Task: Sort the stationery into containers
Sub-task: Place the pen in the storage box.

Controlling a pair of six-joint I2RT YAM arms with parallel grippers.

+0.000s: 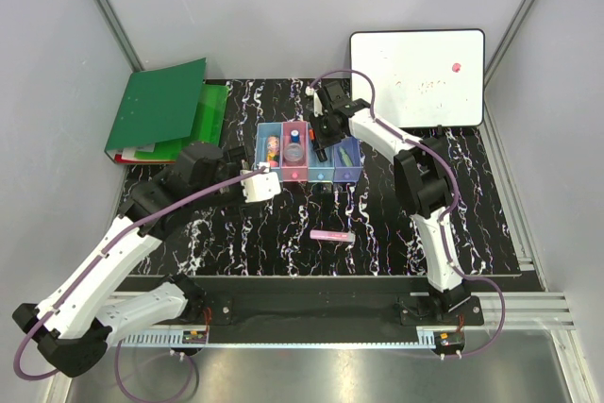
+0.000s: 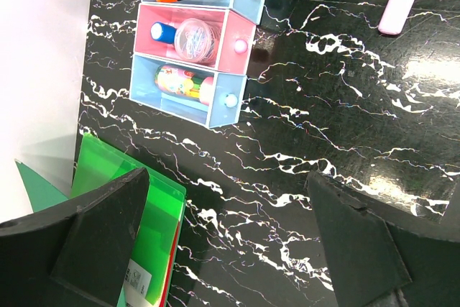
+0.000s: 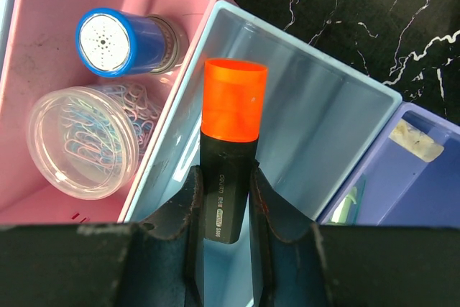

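Observation:
Four narrow bins stand side by side at the table's middle: light blue [image 1: 267,145], pink [image 1: 294,169], light blue [image 1: 322,173] and violet-blue [image 1: 346,171]. My right gripper [image 3: 224,177] is shut on a black orange-capped stick [image 3: 231,98] and holds it in the second light blue bin [image 3: 323,120]. The pink bin [image 3: 43,34] holds a round clear box of clips [image 3: 83,141] and a blue cylinder [image 3: 115,41]. A green pen [image 3: 348,206] lies in the violet-blue bin [image 3: 417,199]. A pink-yellow tube [image 2: 183,80] lies in the first bin. A pink marker [image 1: 332,234] lies loose on the table. My left gripper [image 2: 230,249] is open and empty, left of the bins.
Green binders [image 1: 160,106] lie at the back left, their edge under my left finger [image 2: 100,235]. A whiteboard [image 1: 415,77] leans at the back right. The table is black marble-patterned [image 2: 323,106], with grey walls around it.

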